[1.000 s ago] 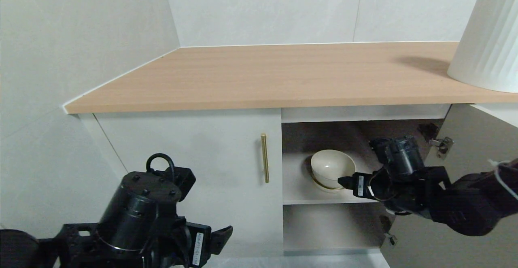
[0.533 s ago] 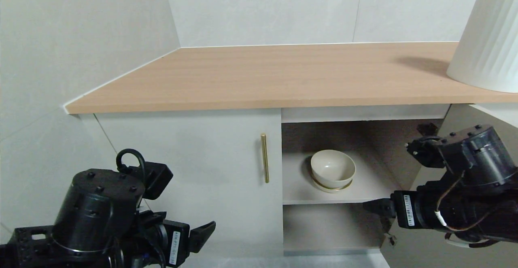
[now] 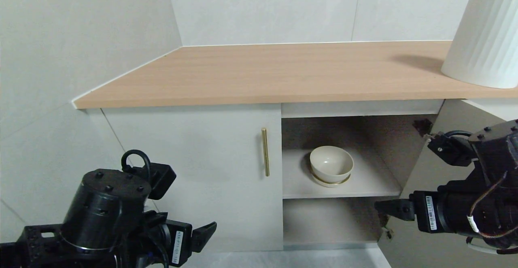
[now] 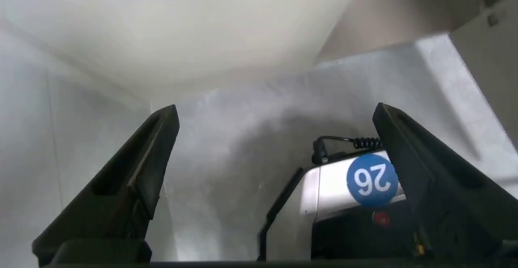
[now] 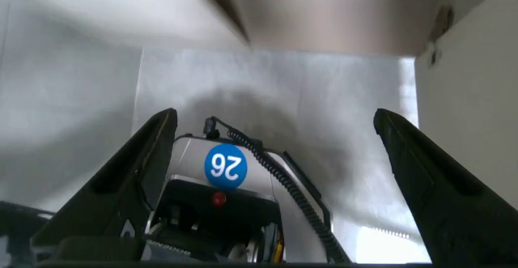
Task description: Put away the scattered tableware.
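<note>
Cream-white: one bowl, one saucer

Glossy ceramic bowl, matt wood-grain countertop, brassy metal handle.

A wooden counter carries a white ribbed shade at its right end, and below it, in the open right half of the cabinet, the upper shelf bears a small plate with a cream bowl upright on it.
</note>
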`<state>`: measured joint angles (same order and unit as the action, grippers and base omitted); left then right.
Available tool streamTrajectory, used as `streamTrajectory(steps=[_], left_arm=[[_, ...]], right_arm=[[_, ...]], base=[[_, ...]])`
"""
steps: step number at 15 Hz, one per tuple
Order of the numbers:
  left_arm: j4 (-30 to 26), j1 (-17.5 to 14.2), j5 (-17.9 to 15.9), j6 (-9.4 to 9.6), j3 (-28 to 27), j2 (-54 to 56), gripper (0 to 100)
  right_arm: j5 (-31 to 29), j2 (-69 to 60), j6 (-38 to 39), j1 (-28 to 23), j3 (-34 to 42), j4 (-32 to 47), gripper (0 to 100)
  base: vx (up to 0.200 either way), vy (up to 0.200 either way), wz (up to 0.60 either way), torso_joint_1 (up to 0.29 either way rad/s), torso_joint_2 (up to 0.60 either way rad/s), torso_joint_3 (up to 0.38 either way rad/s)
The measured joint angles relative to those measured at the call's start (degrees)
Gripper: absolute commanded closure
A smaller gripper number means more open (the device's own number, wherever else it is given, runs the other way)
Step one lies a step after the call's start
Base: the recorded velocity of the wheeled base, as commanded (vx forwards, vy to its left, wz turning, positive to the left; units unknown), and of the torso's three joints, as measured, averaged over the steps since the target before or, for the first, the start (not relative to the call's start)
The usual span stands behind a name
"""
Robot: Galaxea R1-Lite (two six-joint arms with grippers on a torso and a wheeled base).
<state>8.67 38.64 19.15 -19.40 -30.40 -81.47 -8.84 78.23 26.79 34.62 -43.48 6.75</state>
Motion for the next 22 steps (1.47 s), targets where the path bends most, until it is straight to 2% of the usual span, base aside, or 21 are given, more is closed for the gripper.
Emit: streamTrajectory(steps=[10,19,22], left_arm=[[0.04,0.11,0.24,0.07,0.11,-1.02,0],[0.0,0.13,0.3,0.05,0.22,-1.96,0],[0.0,0.16,0.83,0.24,0.2,-2.07,0]], right_arm=[[-0.49,-0.15,-0.13,-0.2,-0.01,0.02,0],[-0.76,-0.15,-0.33,-0.2,0.27,0.09,0],[-0.73,-0.83,-1.89,-0.17,0.49,1.94,0]], base=[[-0.2,0.0,0.0,0.002,0.0,0.0],[0.0,0.0,0.0,0.0,0.0,0.0],[0.0,-0.2,0.0,0.001,0.0,0.007]])
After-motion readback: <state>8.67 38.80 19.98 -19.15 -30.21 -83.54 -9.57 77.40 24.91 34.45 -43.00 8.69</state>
